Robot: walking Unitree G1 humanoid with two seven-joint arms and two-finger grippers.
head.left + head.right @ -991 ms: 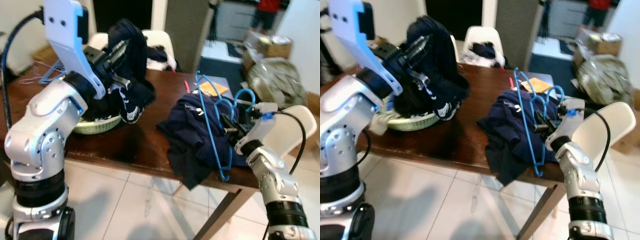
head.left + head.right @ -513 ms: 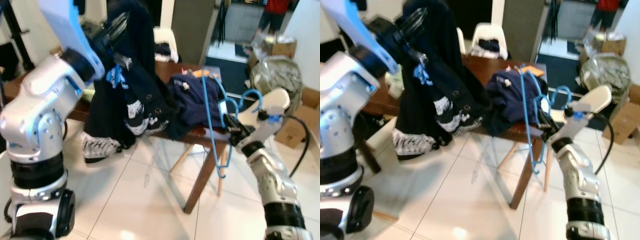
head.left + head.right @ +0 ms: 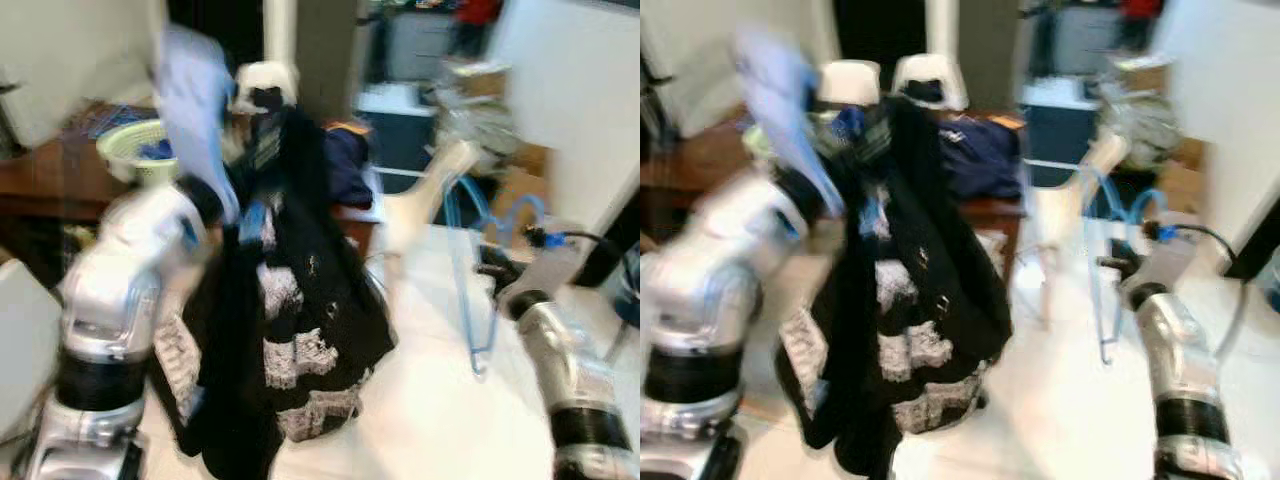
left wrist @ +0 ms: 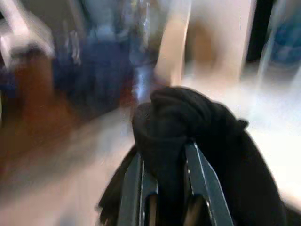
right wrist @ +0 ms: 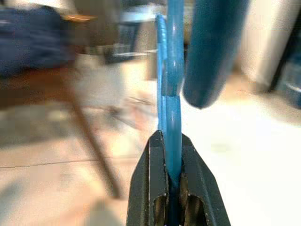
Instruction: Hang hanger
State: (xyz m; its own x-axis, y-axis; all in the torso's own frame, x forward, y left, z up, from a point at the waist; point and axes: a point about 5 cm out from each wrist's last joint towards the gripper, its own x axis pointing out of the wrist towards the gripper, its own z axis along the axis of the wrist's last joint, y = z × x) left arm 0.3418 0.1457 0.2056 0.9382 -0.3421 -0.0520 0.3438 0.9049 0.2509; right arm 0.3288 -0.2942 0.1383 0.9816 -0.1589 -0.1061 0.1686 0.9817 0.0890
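Note:
The views are blurred by motion. A black garment (image 3: 300, 300) with white lace patterns hangs full length from my left gripper (image 3: 252, 138), which is raised at chest height. In the left wrist view, the fingers (image 4: 196, 175) are shut on a bunch of the black garment (image 4: 188, 117). My right gripper (image 3: 497, 268) is out to the right and shut on a blue hanger (image 3: 470, 300), which hangs in the air with its hook (image 3: 520, 212) up. In the right wrist view, the blue hanger (image 5: 171, 94) runs straight up between the shut fingers (image 5: 155, 183).
A brown table (image 3: 40, 175) stands at the left with a green basket (image 3: 135, 150) and navy clothes (image 3: 347, 165) on it. A white chair (image 3: 425, 205) stands between the table and the hanger. A person in red (image 3: 475, 15) is far back. White tiled floor (image 3: 430, 420) lies ahead.
The whole picture has swung; the table now sits further left and back. The black garment has been lifted clear and hangs free. The hanger has left the navy clothes and hangs in the air.

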